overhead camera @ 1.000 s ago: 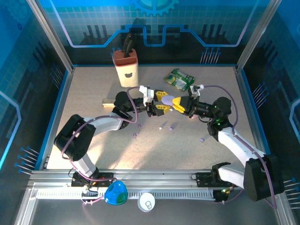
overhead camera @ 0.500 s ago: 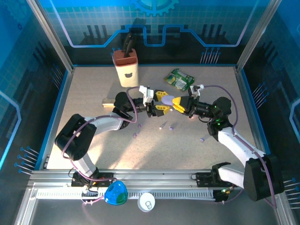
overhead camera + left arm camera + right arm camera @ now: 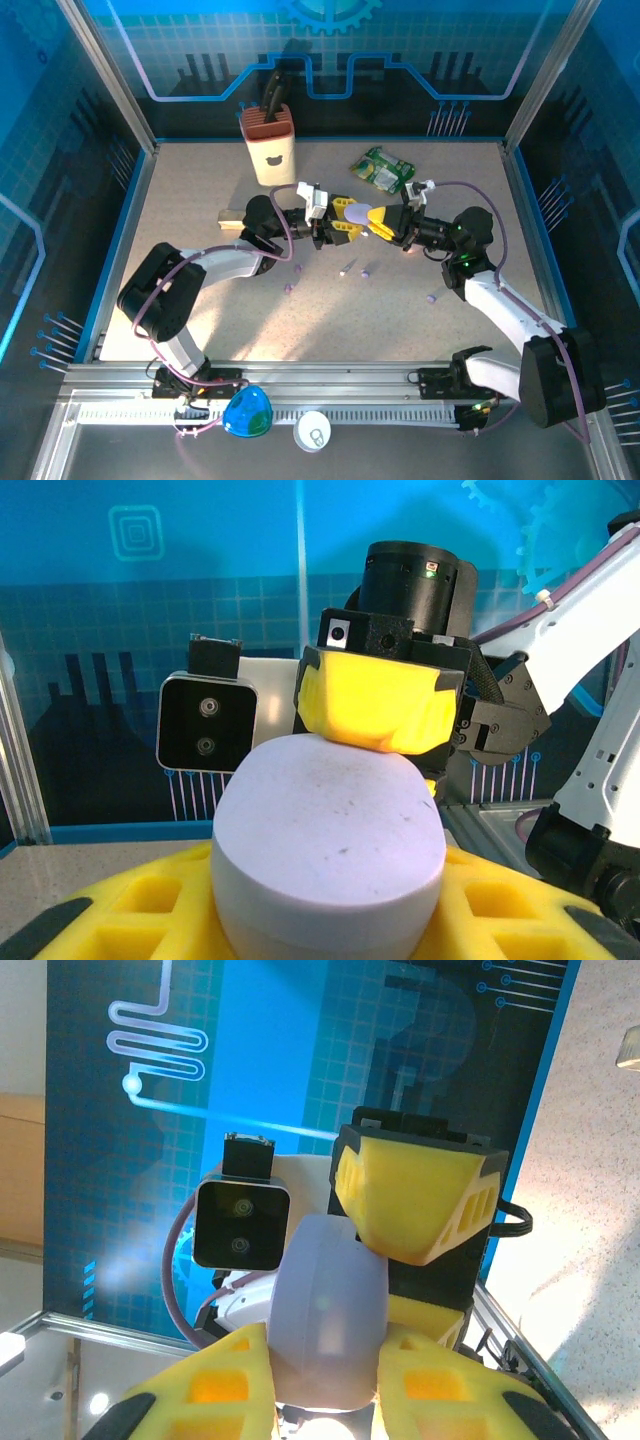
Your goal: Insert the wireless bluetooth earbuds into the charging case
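Above mid-table, left pincer (image 3: 350, 216) and right pincer (image 3: 379, 222) pinch the charging case (image 3: 330, 840) lengthwise between them.

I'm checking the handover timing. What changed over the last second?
The left gripper narrowed its jaws around the lilac charging case; whether it grips it firmly yet is unclear. The right gripper stayed shut on the case, both arms kept their places, and the loose earbuds lie where they were.

A lilac oval pebble-shaped plastic case (image 3: 325, 845) sits low between two yellow ribbed fingers (image 3: 500, 905); another yellow finger (image 3: 375, 705), on a black wrist (image 3: 412, 580) opposite, touches its top edge.
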